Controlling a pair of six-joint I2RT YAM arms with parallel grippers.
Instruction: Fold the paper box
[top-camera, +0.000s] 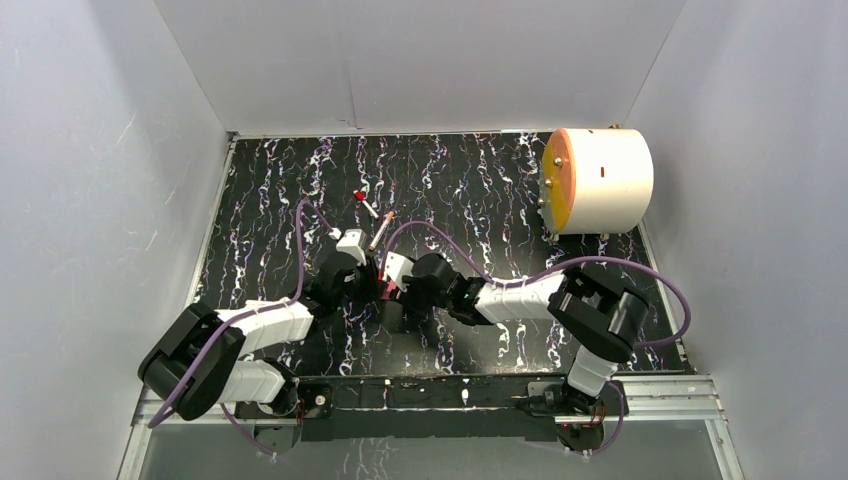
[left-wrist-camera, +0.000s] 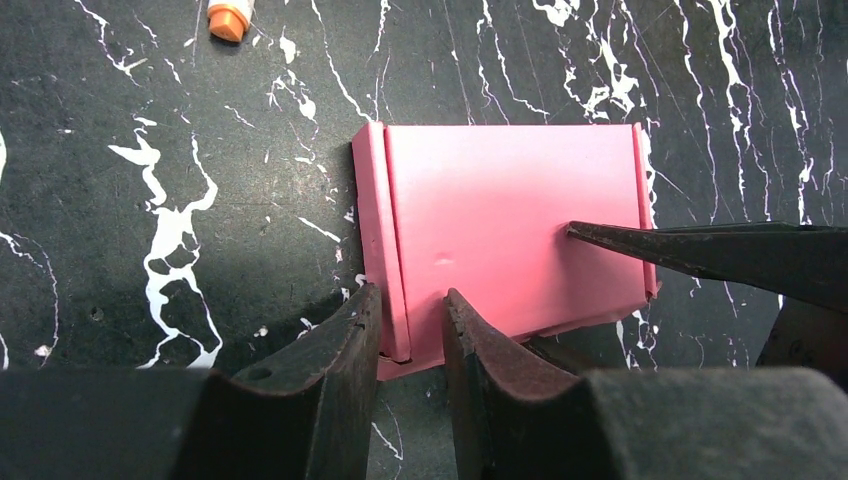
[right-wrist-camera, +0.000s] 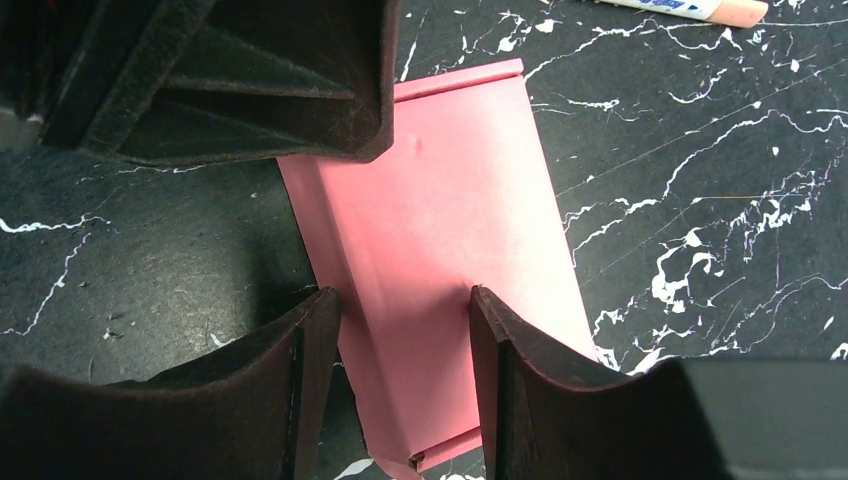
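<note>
The paper box (left-wrist-camera: 500, 220) is a small flat red-pink rectangular box lying on the black marbled table. In the top view only a sliver of the box (top-camera: 383, 291) shows between the two grippers. My left gripper (left-wrist-camera: 410, 305) is slightly open and straddles the box's near left corner, one finger outside the side wall and one on the lid. My right gripper (right-wrist-camera: 400, 310) is open over the box (right-wrist-camera: 440, 250), with one finger at its long edge and the other resting on the lid. That fingertip (left-wrist-camera: 600, 236) shows pressing the lid in the left wrist view.
A big white cylinder with an orange face (top-camera: 598, 180) lies at the back right. Two thin pens (top-camera: 372, 218) lie just beyond the grippers; one pen end (left-wrist-camera: 228, 18) is near the box. White walls enclose the table on three sides.
</note>
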